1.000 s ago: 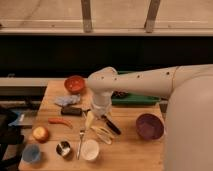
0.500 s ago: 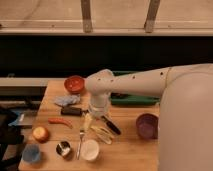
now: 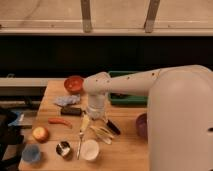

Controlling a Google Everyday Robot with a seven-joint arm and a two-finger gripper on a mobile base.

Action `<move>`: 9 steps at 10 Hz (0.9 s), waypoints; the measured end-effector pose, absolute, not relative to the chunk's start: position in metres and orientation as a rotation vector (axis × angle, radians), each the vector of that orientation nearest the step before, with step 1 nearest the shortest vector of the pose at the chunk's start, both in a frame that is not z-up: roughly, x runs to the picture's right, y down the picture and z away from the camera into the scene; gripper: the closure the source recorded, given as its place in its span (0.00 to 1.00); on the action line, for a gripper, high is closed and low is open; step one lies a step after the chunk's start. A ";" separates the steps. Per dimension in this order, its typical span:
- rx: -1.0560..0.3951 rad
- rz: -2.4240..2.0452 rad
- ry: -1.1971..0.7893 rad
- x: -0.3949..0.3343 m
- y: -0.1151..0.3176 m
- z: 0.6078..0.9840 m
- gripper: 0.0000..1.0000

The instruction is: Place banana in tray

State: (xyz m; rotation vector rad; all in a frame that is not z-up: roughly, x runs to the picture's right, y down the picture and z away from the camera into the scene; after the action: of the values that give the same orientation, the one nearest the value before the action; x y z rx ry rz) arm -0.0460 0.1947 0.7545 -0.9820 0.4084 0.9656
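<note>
Cups sit at the lower left: a blue cup (image 3: pixel 30 152), a metal cup (image 3: pixel 63 148) and a white cup (image 3: pixel 90 149), their contents unclear. A red bowl (image 3: pixel 74 84) stands above them. At centre the gripper (image 3: pixel 96 117) hangs just above the banana (image 3: pixel 102 133), which lies on the table (image 3: pixel 125 150); the gripper is open. The green tray (image 3: pixel 131 98) is upper right, half behind the arm. The purple bowl (image 3: pixel 141 125) is more hidden than half a second ago, and the banana has not moved.

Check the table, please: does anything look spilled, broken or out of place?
Nothing stands out. The banana lies flat on the table, outside the tray and near the fork. The gripper hangs low just behind the banana. No spill shows.
</note>
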 end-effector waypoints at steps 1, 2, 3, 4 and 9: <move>-1.001 0.963 0.416 -0.045 0.199 0.760 0.20; -1.014 0.961 0.421 -0.046 0.203 0.764 0.20; -1.034 0.954 0.428 -0.047 0.208 0.769 0.20; -1.057 0.947 0.439 -0.049 0.215 0.775 0.20; -1.110 0.937 0.504 -0.048 0.240 0.796 0.26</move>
State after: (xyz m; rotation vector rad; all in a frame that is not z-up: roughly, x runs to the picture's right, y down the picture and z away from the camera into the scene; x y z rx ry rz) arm -0.0481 0.2402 0.7957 -1.1101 0.5039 0.9369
